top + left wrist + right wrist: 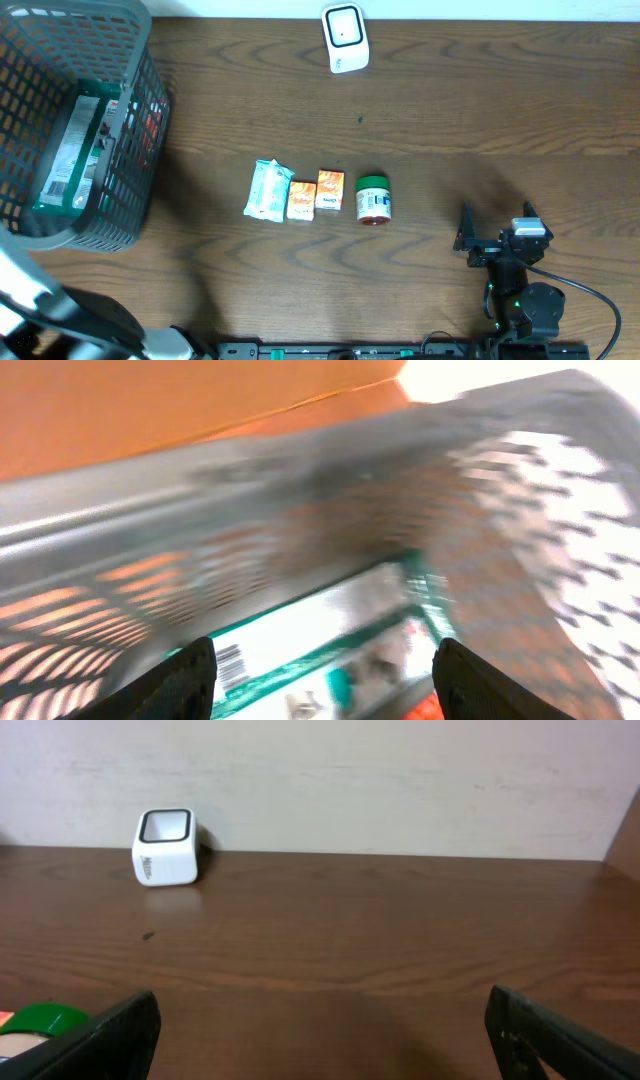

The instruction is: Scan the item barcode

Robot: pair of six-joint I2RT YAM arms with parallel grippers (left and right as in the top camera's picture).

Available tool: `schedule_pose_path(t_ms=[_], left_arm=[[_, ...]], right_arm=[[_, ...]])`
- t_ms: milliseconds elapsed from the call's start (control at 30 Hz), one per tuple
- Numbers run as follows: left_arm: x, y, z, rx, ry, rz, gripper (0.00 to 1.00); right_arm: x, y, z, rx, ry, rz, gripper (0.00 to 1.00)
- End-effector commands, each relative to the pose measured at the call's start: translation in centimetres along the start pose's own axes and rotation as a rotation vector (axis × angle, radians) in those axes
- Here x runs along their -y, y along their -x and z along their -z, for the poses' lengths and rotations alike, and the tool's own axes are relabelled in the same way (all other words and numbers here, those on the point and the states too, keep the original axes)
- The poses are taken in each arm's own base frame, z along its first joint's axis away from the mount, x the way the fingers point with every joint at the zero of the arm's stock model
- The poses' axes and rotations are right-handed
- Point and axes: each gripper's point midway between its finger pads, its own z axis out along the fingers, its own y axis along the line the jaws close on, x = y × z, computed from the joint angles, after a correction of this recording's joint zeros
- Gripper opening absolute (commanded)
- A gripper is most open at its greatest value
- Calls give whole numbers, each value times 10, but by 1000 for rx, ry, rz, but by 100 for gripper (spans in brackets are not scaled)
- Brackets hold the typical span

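Pickup is the step in hand, we judge: our right gripper [322, 1010] sits spread and empty by the near edge, and the left gripper [322, 660], fingers apart and holding nothing, is at the basket [140, 150], where a green-edged packet [70, 150] lies. Mid-table are a jar [373, 198], two orange boxes [330, 190] and a pale packet [268, 190]. Next: grasp the jar and turn its barcode toward the far scanner [345, 38].

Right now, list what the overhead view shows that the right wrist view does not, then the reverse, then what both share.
Only overhead: the basket at the left with a green packet inside, the pale packet, and the orange boxes whole; the wrist view catches at most an orange sliver. Only right wrist: the higher part of the wall behind the table. Both: the scanner, the jar, the table, the foot of the wall, and the right gripper, open and empty.
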Motion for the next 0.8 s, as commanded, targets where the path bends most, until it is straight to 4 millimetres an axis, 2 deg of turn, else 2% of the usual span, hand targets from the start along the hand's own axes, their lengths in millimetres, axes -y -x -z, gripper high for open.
schedule_pose_path(t_ms=[0, 67, 167, 333, 567, 767], left_arm=[[57, -13, 16, -19, -153, -182, 70], [83, -25, 18, -54, -197, -269, 70], [104, -37, 13, -94, -191, -347, 73], [118, -60, -8, -174, -178, -453, 74], [137, -93, -25, -250, -225, -577, 74], [139, -114, -47, -314, -229, -582, 74]], right_arm=[[-2, 0, 0, 0, 7, -6, 99], [-2, 0, 0, 0, 7, -6, 99], [-2, 0, 0, 0, 7, -6, 99], [-2, 0, 0, 0, 7, -6, 99], [-2, 0, 0, 0, 8, -6, 99], [-2, 0, 0, 0, 7, -6, 99]])
